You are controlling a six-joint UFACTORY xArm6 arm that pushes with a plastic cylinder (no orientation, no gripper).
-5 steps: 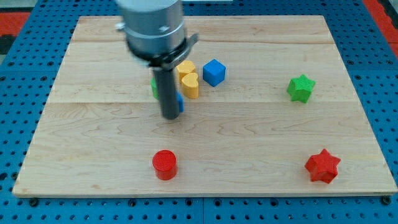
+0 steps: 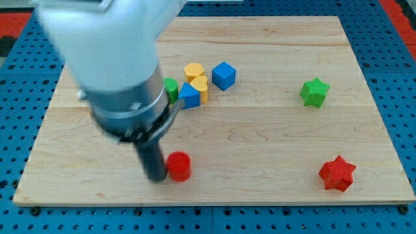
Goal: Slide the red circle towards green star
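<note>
On the counter [image 2: 273, 136], a pale wooden board of jointed planks, my tip [image 2: 156, 178] stands near the view's bottom edge, left of centre. The board lies on a blue pegboard surface [image 2: 19, 104] pierced with regular holes; a red strip [image 2: 13, 23] shows at the view's top left corner and another at the top right. Little else of the room is visible. I carry no fingers, only a straight dark rod under a blurred grey housing, so there is nothing to spread or press together.

Just right of my tip, touching or nearly touching it, sits the red circle [image 2: 179, 166]. The green star [image 2: 314, 91] lies well apart from my tip, up and to the view's right, near the board's right side. A red star [image 2: 337, 173] rests far to the right of my tip at about the same level, close to the bottom right corner.

Above my tip, toward the board's middle, a cluster stands: a green block [image 2: 171, 88] partly hidden behind the housing, its shape not clear; a blue block [image 2: 190, 96] beside it; a yellow heart-like block [image 2: 200, 87] and a second yellow block [image 2: 193, 70] just above it; and a blue cube [image 2: 223, 75] at the cluster's right.
</note>
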